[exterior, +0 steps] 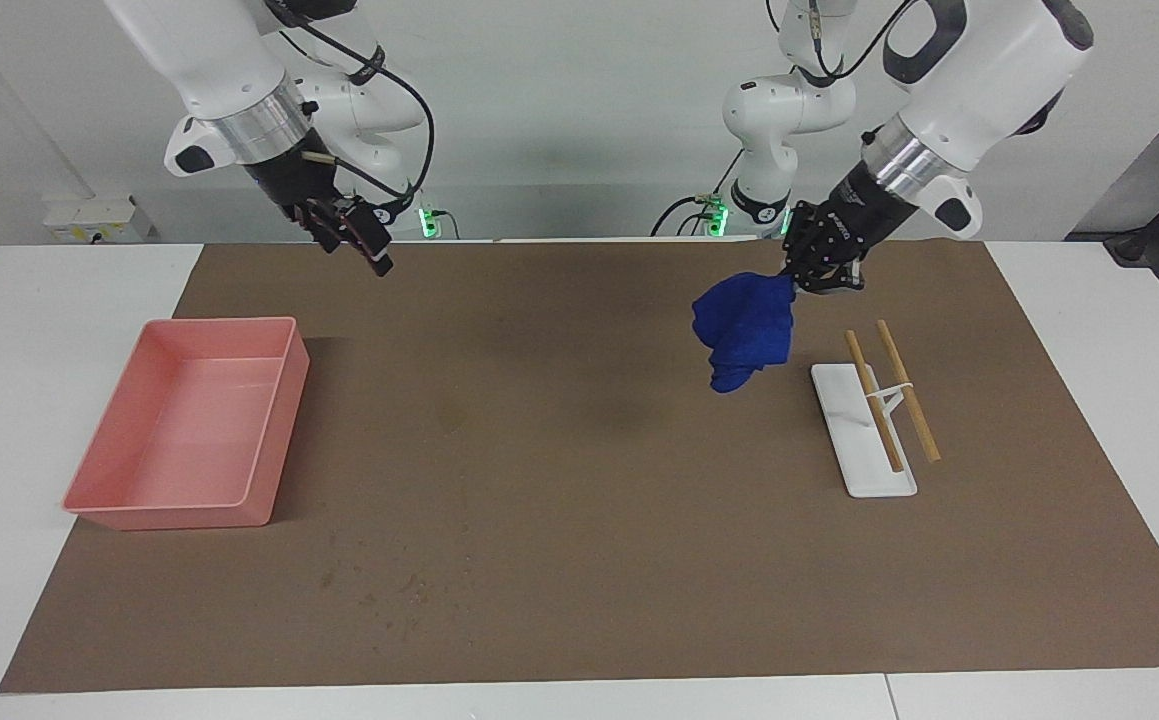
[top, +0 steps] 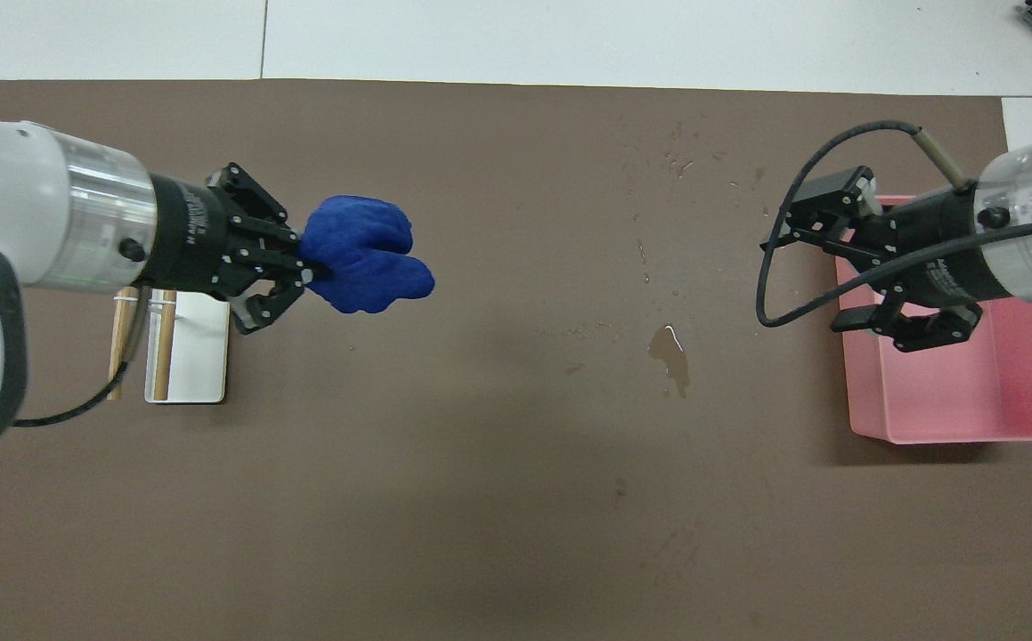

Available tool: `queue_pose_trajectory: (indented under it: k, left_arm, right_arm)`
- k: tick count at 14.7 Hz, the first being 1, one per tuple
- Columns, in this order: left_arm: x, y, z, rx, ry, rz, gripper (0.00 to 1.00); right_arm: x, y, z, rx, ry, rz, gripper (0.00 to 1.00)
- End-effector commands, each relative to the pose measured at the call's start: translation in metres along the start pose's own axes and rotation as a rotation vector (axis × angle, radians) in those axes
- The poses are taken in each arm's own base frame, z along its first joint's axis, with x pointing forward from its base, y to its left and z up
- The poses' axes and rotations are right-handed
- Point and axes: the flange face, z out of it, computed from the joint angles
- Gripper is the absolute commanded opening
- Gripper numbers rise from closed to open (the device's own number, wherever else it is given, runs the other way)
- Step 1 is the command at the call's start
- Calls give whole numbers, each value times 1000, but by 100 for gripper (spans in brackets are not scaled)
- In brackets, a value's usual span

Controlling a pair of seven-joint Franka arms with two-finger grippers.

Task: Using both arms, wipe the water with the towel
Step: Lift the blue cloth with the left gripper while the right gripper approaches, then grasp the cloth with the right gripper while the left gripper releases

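over the left arm's end of the brown mat (exterior: 579, 600), the left gripper (exterior: 807, 278) hangs in the air with its fingertips pinched together on one edge of the towel (exterior: 745, 328). the deep-blue cloth droops from the grip in a bunch, clear of the mat, just beside the white holder (exterior: 861, 432) that carries a pair of wooden chopsticks (exterior: 891, 392). the overhead view agrees: the towel (top: 364, 255) sticks out ahead of the left gripper (top: 304, 267), with holder and chopsticks partly under the wrist.

step in hand, as judged: the towel is lifted and in carry; wiping is not yet begun.

the water lies well apart from the towel. a small puddle (top: 671, 354) sits near the middle of the mat, toward the right arm's end, and a scatter of droplets (top: 680, 162) lies farther from the robots than the puddle. in the facing view the puddle reads only as a faint dark patch.

the right gripper (exterior: 347, 232) is raised over the mat near the pink tray (exterior: 269, 335), fingers spread wide, holding nothing. this arm is moving.

next move, as judged: bring the towel across over the puddle, lower it flat onto the wet patch, and have the right gripper come in to press or take a free edge, since the task names both arms.

obstructions: none lie between towel and puddle. the holder and chopsticks sit close under the hanging cloth and could be snagged if it drops early. the tray stands beside the right gripper's likely path. the bunched towel may need spreading to cover the spill.
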Motion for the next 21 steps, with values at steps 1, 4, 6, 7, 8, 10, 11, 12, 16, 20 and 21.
queue_pose_trajectory:
  k: [1, 4, 6, 7, 8, 10, 11, 12, 16, 20, 21]
  left_arm:
    - [-47, -32, 20, -32, -57, -143, 0]
    - [-79, -59, 37, -42, -93, -203, 0]
    - [-85, -62, 39, -58, -116, -254, 0]
    - [-86, -59, 37, -71, -136, -322, 0]
    - [-86, -57, 37, -80, -152, -376, 0]
    - [-90, -56, 35, -94, -176, -400, 0]
    - [-94, -60, 38, -98, -188, -401, 0]
    - [-97, -63, 40, -103, -197, -402, 0]
    - [-105, -66, 39, -125, -236, -414, 0]
    - [-107, -68, 39, -137, -227, -398, 0]
    - [-107, -68, 39, -141, -223, -393, 0]
  right_arm:
    - [-19, -27, 19, 79, -61, 156, 100]
    - [-29, -48, 46, 92, -113, 259, 100]
    - [-34, -54, 65, 80, -157, 307, 100]
    - [-38, -59, 68, 101, -168, 338, 100]
    - [-41, -63, 69, 118, -187, 377, 100]
    - [-43, -71, 80, 135, -193, 411, 100]
    - [-48, -74, 89, 134, -193, 429, 100]
    - [-52, -77, 96, 146, -193, 453, 100]
    - [-58, -98, 117, 214, -217, 501, 99]
    - [-54, -98, 116, 222, -212, 496, 0]
    - [-53, -99, 113, 226, -208, 489, 0]
